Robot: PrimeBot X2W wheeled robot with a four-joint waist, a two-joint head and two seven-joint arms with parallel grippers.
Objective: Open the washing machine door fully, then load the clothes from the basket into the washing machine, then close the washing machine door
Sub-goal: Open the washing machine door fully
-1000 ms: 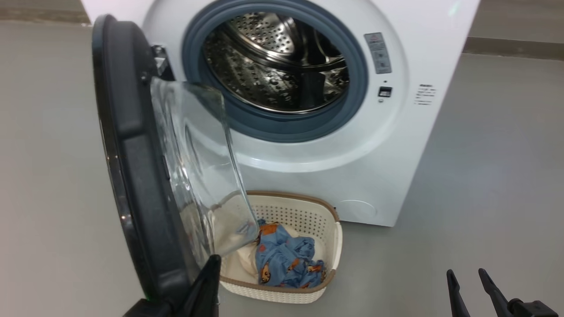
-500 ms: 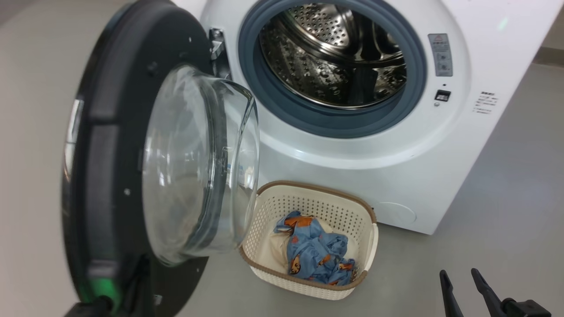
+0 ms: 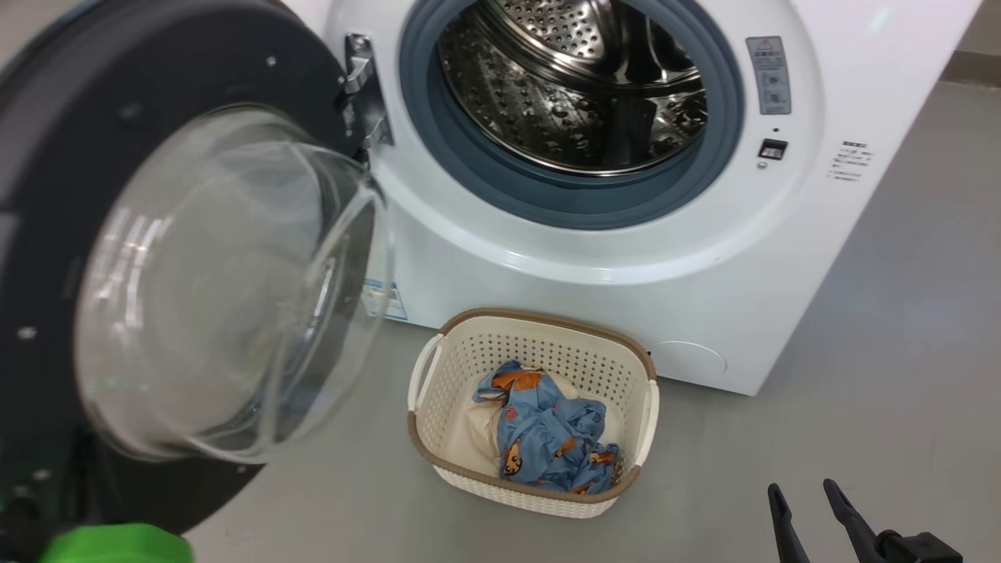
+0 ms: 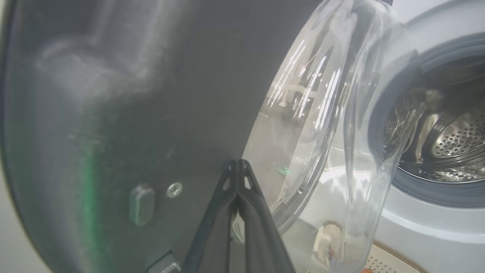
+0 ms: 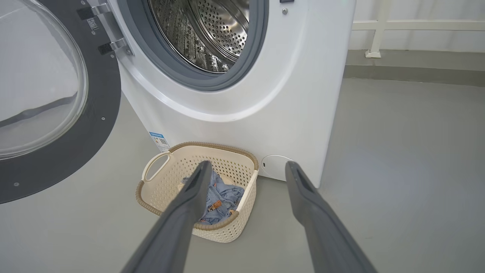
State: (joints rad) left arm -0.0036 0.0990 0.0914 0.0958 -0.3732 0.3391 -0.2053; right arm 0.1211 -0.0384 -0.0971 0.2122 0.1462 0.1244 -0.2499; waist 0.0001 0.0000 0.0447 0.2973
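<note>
Black washing machine door (image 3: 47, 195): swung wide, opening step apparently done. Bear-print clothes (image 3: 547, 438): all in the basket (image 3: 539, 317), on the floor before the washing machine (image 3: 626, 258); loading and closing are left. Left gripper (image 4: 238, 170): fingers pressed together at the door's inner face. Right gripper (image 5: 248, 168): fingers spread, empty.

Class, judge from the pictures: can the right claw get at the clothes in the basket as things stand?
Probably yes. The right claw is open, the clothes lie uncovered in the open-topped basket, and the washing machine door hangs well to the left, not across the path.
</note>
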